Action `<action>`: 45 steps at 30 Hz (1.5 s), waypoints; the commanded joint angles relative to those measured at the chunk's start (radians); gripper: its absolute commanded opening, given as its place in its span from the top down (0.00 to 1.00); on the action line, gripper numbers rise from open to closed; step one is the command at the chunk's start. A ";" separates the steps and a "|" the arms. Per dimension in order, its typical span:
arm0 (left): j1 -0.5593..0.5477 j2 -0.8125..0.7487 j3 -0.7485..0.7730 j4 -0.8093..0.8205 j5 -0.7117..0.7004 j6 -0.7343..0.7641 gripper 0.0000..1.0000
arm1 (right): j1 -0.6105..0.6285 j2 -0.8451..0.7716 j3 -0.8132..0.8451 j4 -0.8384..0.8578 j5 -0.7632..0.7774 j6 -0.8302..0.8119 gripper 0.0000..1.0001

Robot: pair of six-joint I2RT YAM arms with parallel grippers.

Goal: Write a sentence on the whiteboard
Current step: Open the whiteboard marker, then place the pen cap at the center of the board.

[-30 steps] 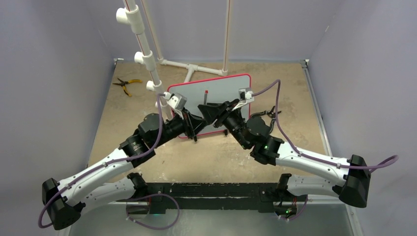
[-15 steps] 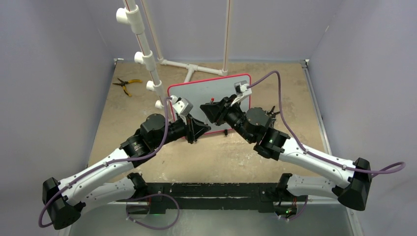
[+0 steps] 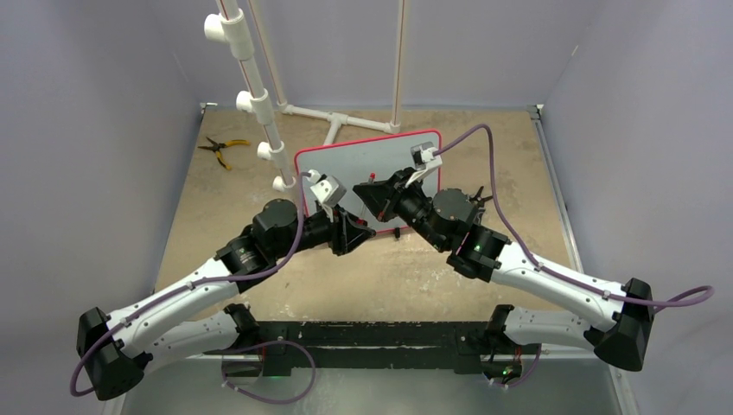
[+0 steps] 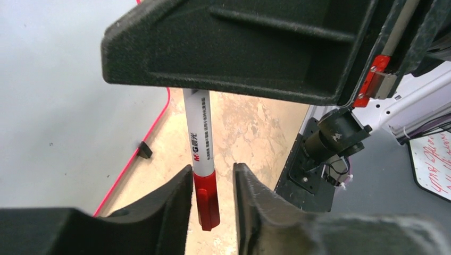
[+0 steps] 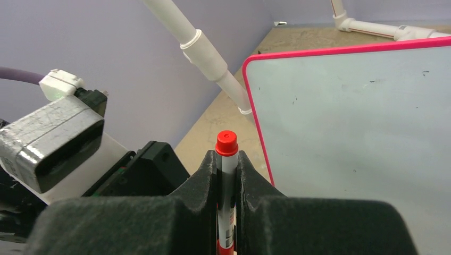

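Near edge: both arms reach inward from their bases and meet over the middle of the table (image 3: 389, 281).

Left gripper (image 4: 213, 175): jaws loosened. The marker's red cap (image 4: 206, 199) sits between the two fingers. The left-hand finger is right against the cap, and a clear gap shows on the other side. Released, not clamping.

Right gripper (image 5: 227, 156): just beyond the left one and facing it. The fingers are clenched on the white barrel of the marker (image 4: 199, 133), pressed to it on both sides. The barrel's round red end stands up above the fingertips in the right wrist view, and the capped end points down toward the left gripper. Only the right gripper carries the marker.

Whiteboard (image 3: 385, 156): on the table directly behind the two grippers, about mid-table, red frame all round. The right gripper overlaps its lower middle in the top view. One small black foot (image 4: 142, 150) shows under its near edge. The face is plain white with a few tiny dark specks. The board stands leaning back, not lying flat.

Further back: white pipe frame (image 3: 259, 104), one upright just beside the board's left edge. Yellow-handled pliers (image 3: 219, 149) lie at the far left, well apart from the board.
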 commanded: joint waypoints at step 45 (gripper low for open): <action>-0.031 0.140 -0.027 -0.169 0.002 0.193 1.00 | -0.181 -0.248 0.163 -0.078 0.221 -0.197 1.00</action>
